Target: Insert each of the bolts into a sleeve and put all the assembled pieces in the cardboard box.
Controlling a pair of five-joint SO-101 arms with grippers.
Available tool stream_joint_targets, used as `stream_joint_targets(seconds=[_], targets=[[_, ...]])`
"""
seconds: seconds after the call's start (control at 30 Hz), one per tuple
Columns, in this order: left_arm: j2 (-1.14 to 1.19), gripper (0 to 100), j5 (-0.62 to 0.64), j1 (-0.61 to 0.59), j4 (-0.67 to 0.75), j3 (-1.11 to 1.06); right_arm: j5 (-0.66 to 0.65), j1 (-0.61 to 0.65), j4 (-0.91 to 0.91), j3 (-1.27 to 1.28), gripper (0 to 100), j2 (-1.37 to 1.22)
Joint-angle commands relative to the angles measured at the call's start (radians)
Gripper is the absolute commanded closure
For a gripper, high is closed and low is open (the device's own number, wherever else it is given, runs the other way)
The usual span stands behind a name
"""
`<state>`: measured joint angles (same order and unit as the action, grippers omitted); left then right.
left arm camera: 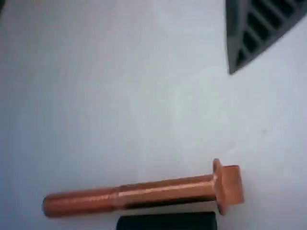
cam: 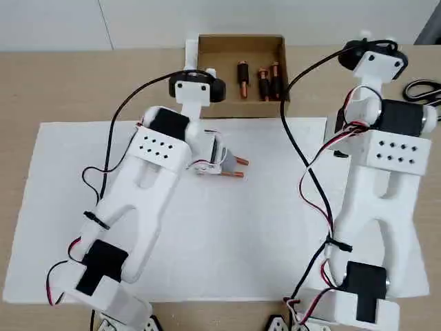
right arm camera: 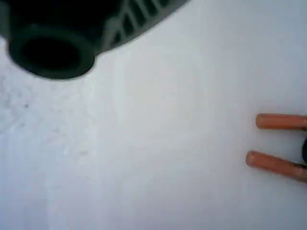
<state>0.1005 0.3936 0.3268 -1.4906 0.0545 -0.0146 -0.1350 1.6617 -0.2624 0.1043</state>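
Two copper bolts [cam: 236,167] lie side by side on the white sheet [cam: 227,241] near its middle. My left gripper [cam: 222,164] sits low over them and is open. In the left wrist view one bolt [left arm camera: 144,191] lies flat between its ribbed finger [left arm camera: 254,33] and a black sleeve. My right gripper [cam: 342,138], at the sheet's right side, is shut on a black sleeve [right arm camera: 50,52], whose open end shows beside the ribbed finger [right arm camera: 139,14]. Both bolt tips [right arm camera: 278,143] lie farther off in that view. The cardboard box [cam: 207,69] holds three assembled pieces [cam: 260,79].
The box stands at the back centre, just behind the left arm's wrist. A black cable [cam: 296,148] runs from the box's corner down across the sheet between the arms. A black looped object [cam: 424,89] lies at the far right edge.
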Motion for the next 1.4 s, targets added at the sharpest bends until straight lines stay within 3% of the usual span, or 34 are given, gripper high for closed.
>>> stream_joint_targets(seconds=[0.0,0.33,0.47,0.67,1.37], targets=[[-0.020,69,0.167,0.002,0.064,0.041,0.002,-0.004,0.001,-0.051,99.5,0.041],[0.117,69,0.218,0.080,0.081,0.041,0.000,-0.008,0.001,-0.038,99.5,0.041],[0.157,69,0.388,0.077,0.137,0.042,0.000,-0.007,-0.012,0.012,99.5,0.042],[0.244,69,0.474,0.077,0.166,0.042,-0.002,-0.008,-0.045,0.057,99.5,0.048],[0.388,69,0.555,-0.008,0.201,0.045,0.002,-0.007,-0.045,0.057,99.5,0.044]])
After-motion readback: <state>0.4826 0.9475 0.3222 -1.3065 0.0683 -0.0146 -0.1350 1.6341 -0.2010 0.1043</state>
